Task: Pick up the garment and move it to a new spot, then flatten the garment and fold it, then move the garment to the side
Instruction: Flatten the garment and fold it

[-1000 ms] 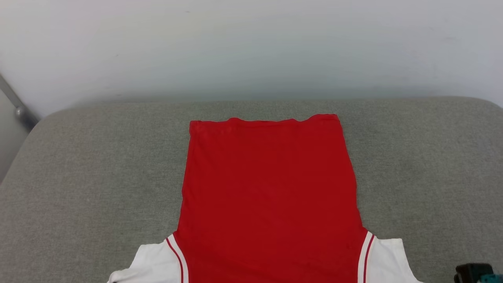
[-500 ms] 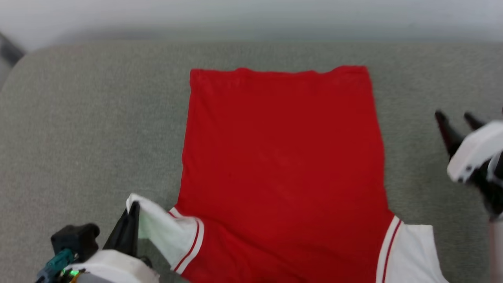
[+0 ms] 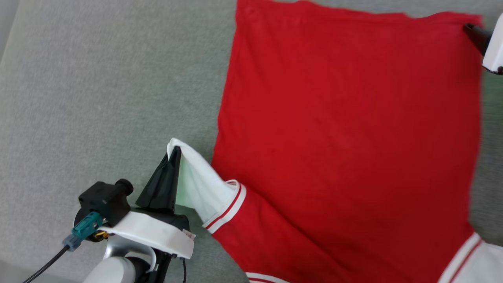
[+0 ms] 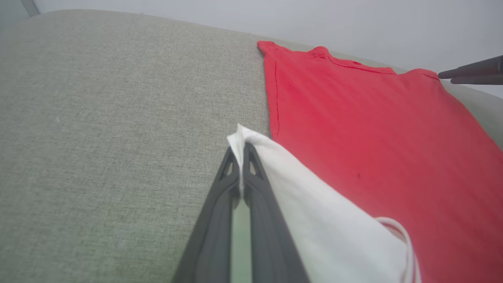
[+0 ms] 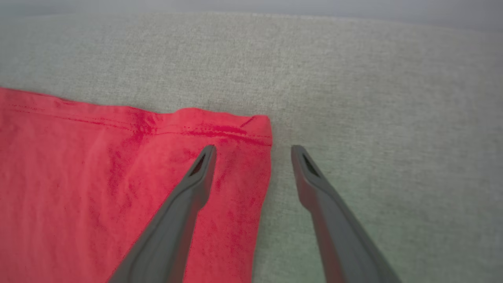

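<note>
Two grips need matching. Head view: red, white-sleeved jersey garment [image 3: 346,129] flat on grey fabric cushion [image 3: 98,98]. Left wrist view: left gripper [image 4: 240,147] clenched on sleeve [image 4: 314,204]. Right wrist view: right gripper [image 5: 253,151] released, straddling hem corner [image 5: 251,125]; I'd pinch both layers.

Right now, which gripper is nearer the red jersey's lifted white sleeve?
Left. The left gripper grips the white sleeve; the right gripper, open, is at the red jersey's hem corner.

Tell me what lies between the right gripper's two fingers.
The garment's hem corner and bare grey cushion; the right gripper straddles that edge, right wrist view.
</note>
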Robot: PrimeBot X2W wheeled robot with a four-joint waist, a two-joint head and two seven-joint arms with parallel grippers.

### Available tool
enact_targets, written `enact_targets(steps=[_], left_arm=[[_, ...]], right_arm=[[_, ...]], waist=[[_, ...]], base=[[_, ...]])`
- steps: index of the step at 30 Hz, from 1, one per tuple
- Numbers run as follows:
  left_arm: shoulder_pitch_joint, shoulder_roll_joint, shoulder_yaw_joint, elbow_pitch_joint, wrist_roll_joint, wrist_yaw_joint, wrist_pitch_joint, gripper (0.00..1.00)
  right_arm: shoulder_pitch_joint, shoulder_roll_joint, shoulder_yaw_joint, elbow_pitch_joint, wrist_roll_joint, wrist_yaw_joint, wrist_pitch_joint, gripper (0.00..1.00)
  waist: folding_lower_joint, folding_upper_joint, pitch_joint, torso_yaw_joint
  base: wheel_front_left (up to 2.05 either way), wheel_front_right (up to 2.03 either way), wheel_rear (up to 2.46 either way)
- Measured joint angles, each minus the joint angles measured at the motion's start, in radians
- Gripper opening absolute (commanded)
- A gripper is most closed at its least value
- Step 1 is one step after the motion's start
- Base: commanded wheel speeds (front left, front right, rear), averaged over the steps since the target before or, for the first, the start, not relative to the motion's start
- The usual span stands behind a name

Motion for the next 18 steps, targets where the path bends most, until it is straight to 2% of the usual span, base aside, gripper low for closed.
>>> enact_targets(steps=[7, 8, 10, 13, 18], left_arm=[[-0.029, -0.017, -0.013, 0.040, -0.001, -0.021, -0.018, 0.00], [-0.029, -0.017, -0.013, 0.045, -0.002, -0.025, -0.020, 0.00], [-0.030, -0.018, -0.013, 0.053, -0.003, -0.027, -0.025, 0.00], [-0.030, -0.018, -0.012, 0.066, -0.008, -0.027, -0.028, 0.00], [-0.027, -0.017, -0.012, 0.086, -0.013, -0.027, -0.029, 0.00]], right_arm=[[-0.066, 0.012, -0.048, 0.086, -0.031, 0.000, 0.113, 1.00], [-0.071, 0.012, -0.056, 0.089, -0.037, 0.000, 0.128, 0.49], [-0.077, 0.015, -0.066, 0.093, -0.040, 0.000, 0.150, 0.00], [-0.071, 0.023, -0.051, 0.090, -0.051, 0.000, 0.160, 0.00], [-0.036, 0.002, 0.035, 0.053, -0.050, 0.000, 0.123, 0.00]], waist=[[-0.0003, 0.0000, 0.068, 0.063], [-0.0002, 0.0000, 0.071, 0.067], [-0.0003, 0.0000, 0.069, 0.068], [-0.0003, 0.0000, 0.056, 0.065], [-0.0002, 0.0000, 0.022, 0.055]], base=[[0.00, 0.00, 0.00], [0.00, 0.00, 0.00], [0.00, 0.00, 0.00], [0.00, 0.00, 0.00], [0.00, 0.00, 0.00]])
